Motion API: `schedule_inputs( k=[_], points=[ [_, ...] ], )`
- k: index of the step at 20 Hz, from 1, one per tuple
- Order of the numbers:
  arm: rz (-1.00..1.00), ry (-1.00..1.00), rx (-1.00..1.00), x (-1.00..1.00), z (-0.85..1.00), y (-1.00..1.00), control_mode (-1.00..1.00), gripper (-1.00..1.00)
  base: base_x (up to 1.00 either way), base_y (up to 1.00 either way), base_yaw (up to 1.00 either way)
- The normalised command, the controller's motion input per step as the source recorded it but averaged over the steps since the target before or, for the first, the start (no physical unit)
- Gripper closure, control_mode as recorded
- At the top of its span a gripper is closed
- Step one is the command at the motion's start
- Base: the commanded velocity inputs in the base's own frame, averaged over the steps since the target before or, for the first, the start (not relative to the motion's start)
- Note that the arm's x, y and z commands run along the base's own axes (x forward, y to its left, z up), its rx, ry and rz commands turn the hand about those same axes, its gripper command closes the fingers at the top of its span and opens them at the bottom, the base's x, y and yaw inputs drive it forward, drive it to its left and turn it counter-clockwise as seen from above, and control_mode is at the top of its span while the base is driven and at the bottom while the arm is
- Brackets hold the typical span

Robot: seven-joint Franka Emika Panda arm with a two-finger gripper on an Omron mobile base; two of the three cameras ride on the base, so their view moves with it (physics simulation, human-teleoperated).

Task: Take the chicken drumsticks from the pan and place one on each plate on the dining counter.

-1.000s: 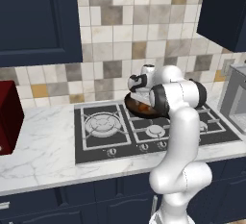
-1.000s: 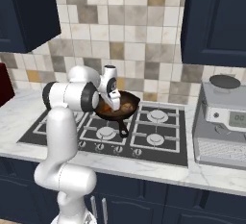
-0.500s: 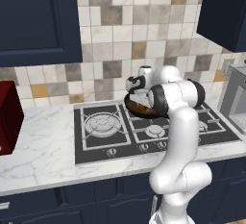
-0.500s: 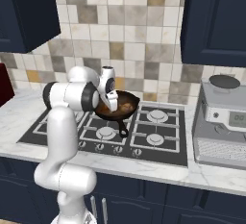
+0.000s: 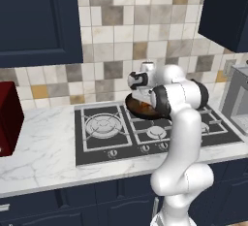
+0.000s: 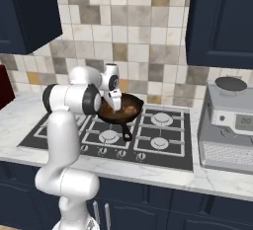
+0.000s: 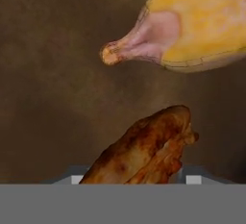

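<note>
The dark pan (image 5: pixel 145 111) (image 6: pixel 109 117) sits on the rear burner of the stove. My gripper (image 6: pixel 115 106) (image 5: pixel 141 100) reaches straight down into it. In the hand view a dark roasted chicken drumstick (image 7: pixel 144 151) lies on the pan floor (image 7: pixel 48 74) between my gripper's (image 7: pixel 133 180) two tips, which stand close to its sides; contact is unclear. A second, paler orange drumstick (image 7: pixel 202 21) lies just beyond it, bone end pointing left. One drumstick (image 6: pixel 130 109) shows beside the fingers in the right base view. The plates and the dining counter are out of view.
The black hob (image 5: pixel 106 128) is set in a marble counter against the tiled wall. The pan's handle (image 6: pixel 126 131) points toward the front edge. A silver coffee machine (image 6: pixel 230 120) stands to the right, a red appliance (image 5: pixel 7 123) to the far left.
The jaws have narrowed around the dark drumstick. The hand has risen a little and the pan has stayed where it was.
</note>
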Motion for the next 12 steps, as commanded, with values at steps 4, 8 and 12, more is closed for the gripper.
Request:
schedule_inputs(
  k=[4,8,12],
  points=[
    [0.10,-0.06,0.00,-0.75,0.31,-0.10,-1.00,1.00,0.00,0.00,0.00],
    [0.19,-0.21,0.00,-0.95,0.25,0.00,-1.00,1.00,0.00,0.00,0.00],
    [0.16,-0.23,0.07,-0.83,0.24,-0.02,-1.00,1.00,0.00,0.00,0.00]
  ],
)
